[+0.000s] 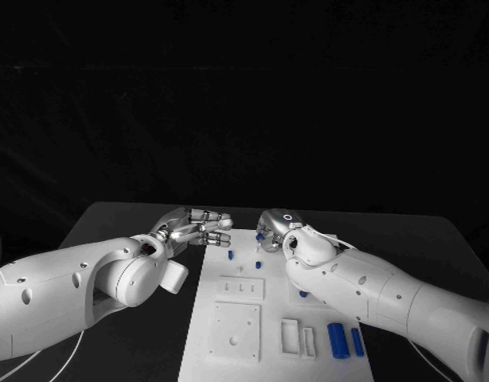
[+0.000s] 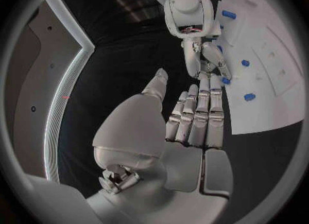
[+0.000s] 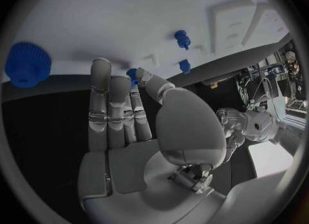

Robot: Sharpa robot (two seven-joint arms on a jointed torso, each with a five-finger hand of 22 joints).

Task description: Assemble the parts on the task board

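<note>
Fingers of the right hand (image 3: 129, 126) are curled, pinching a small blue part (image 3: 134, 73) between thumb and fingertips at the task board (image 1: 236, 334) edge. Left hand (image 1: 195, 224) hovers empty, fingers straight; a clumsy nudge could knock that part loose

White board (image 1: 236, 328) lies flat mid-bench, long axis running away from robot. Blue cylinders (image 1: 338, 341) lie side by side at near right corner; small blue pegs (image 1: 232, 255) stand upright near far end.
</note>
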